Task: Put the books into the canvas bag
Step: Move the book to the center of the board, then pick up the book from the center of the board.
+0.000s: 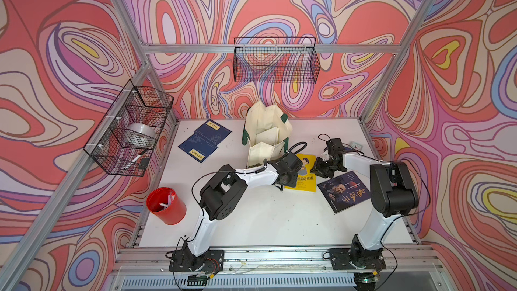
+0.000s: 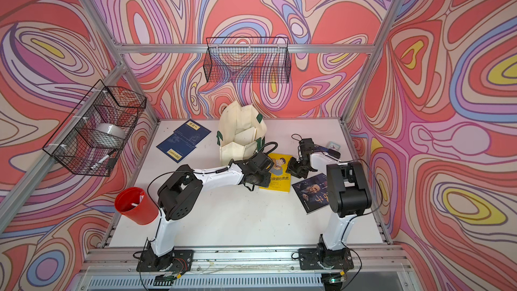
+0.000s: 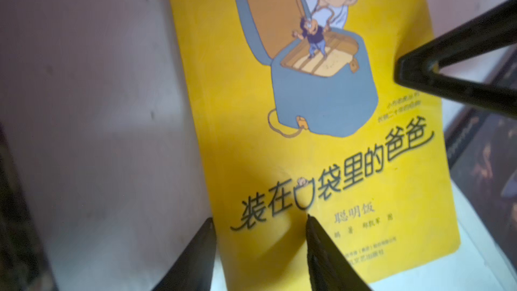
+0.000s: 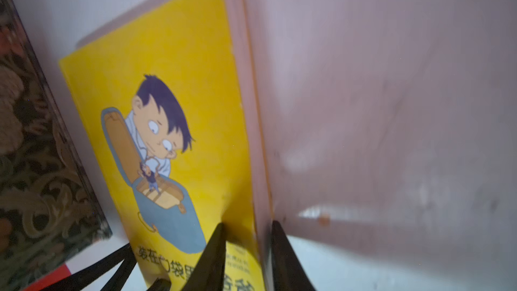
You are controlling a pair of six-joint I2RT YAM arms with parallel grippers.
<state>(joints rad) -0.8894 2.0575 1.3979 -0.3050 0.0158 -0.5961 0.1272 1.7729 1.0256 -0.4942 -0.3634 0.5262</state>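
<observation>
The yellow book (image 1: 305, 184) with a cartoon figure lies flat in front of the canvas bag (image 1: 265, 132), in both top views (image 2: 279, 184). My left gripper (image 3: 258, 229) is open and straddles the book's left edge, one finger off the cover, one on it (image 1: 281, 184). My right gripper (image 4: 248, 223) is part open over the book's opposite edge (image 1: 317, 169). The dark book (image 1: 345, 191) with a man's face lies just to the right. Two navy books (image 1: 205, 141) overlap at the back left. The bag stands upright, its mouth open.
A red cup (image 1: 166, 205) stands at the front left. A wire basket (image 1: 131, 130) on the left wall holds a tape roll and a marker. Another wire basket (image 1: 275, 61) hangs on the back wall. A small object (image 2: 334, 145) lies behind the right arm.
</observation>
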